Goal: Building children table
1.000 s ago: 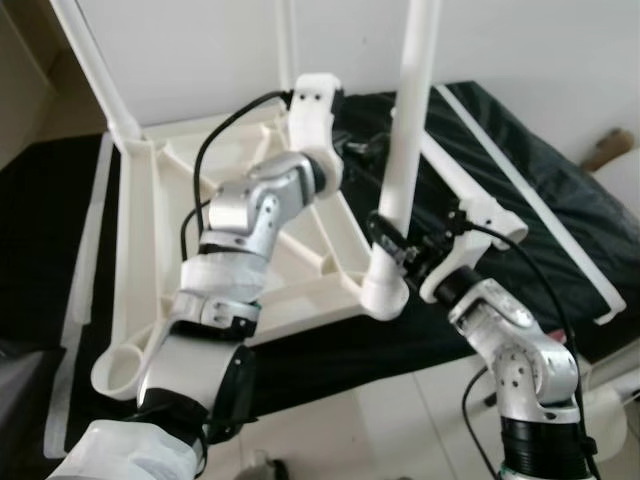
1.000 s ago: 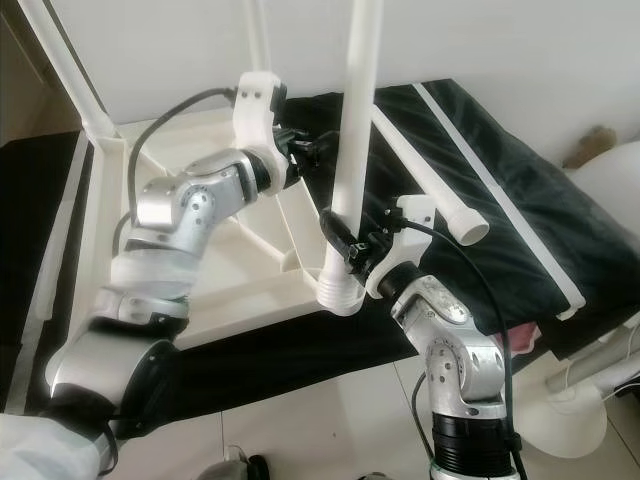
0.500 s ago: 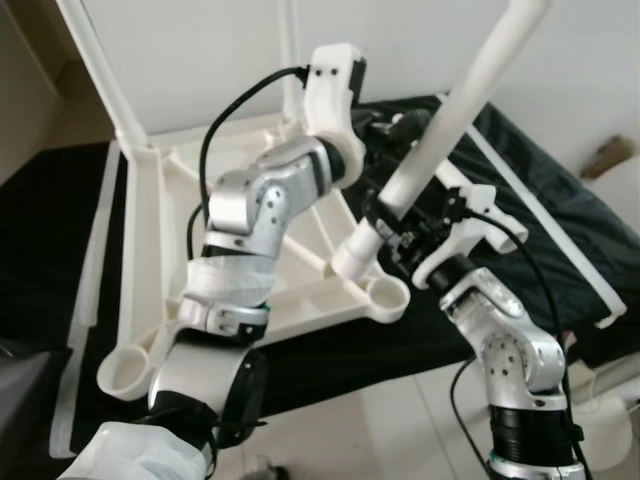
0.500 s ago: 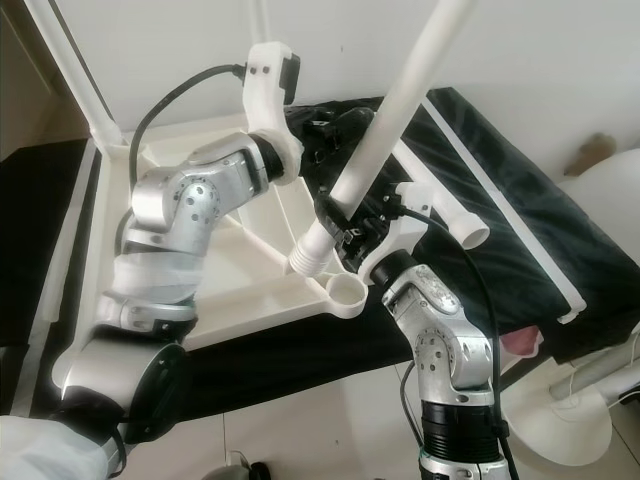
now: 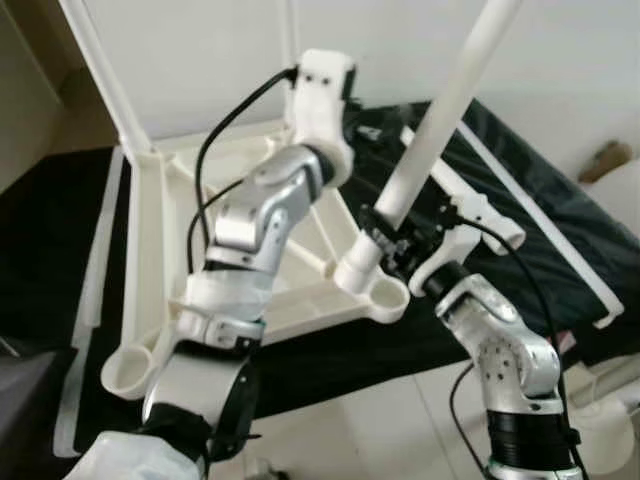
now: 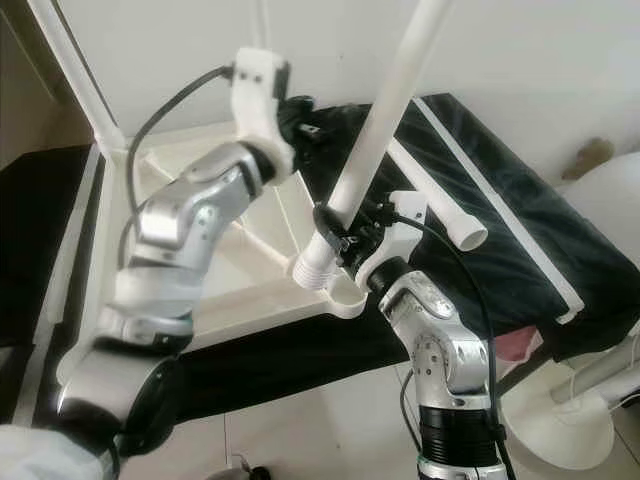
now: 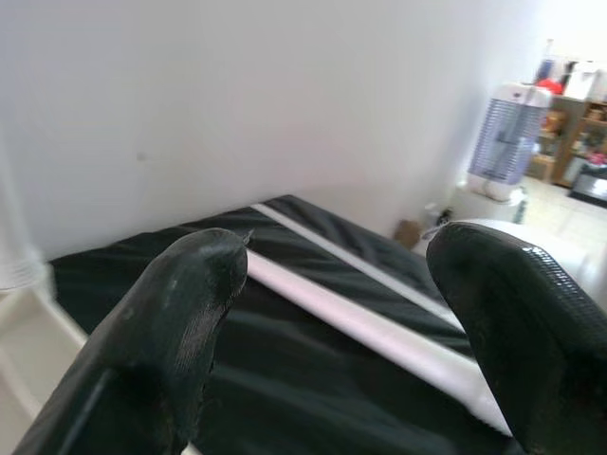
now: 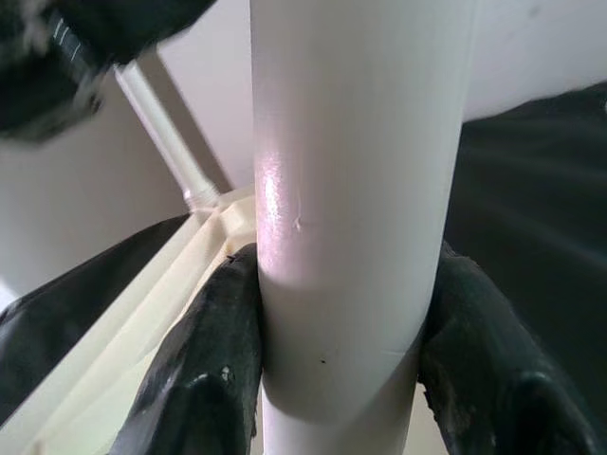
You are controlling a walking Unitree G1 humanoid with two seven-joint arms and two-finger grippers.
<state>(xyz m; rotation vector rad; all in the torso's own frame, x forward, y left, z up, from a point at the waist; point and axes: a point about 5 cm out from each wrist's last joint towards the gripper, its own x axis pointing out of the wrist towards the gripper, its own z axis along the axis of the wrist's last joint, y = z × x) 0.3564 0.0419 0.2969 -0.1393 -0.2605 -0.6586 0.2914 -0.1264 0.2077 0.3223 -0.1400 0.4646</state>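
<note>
Since half a second ago, the threaded lower end of the white table leg (image 6: 372, 145) has dropped closer to the round corner socket (image 5: 385, 296) of the upturned white table frame (image 5: 165, 255); a second ago it was held upright over that socket, and it now leans, tilted up and to the right, its foot just above and beside the socket rim. The socket is unfilled. A second round socket (image 5: 125, 372) at the frame's near left corner holds nothing either.

The right gripper (image 8: 332, 370) is clamped on the leg near its lower end, one black finger pressed to each side. The left gripper (image 7: 351, 313) is raised over the far part of the frame, its fingers (image 7: 175, 322) spread apart with nothing between them.

Legs counted: one in the gripper, two standing at the frame's far corners (image 5: 100, 75), one loose (image 6: 425, 185) on the black cloth (image 6: 510, 215). All upright legs are cut off by the picture's upper edge. A thin white strip (image 6: 500, 165) lies farther right on the cloth. The frame rests on the cloth, with pale floor tiles (image 6: 330, 430) beyond the cloth's near edge.
</note>
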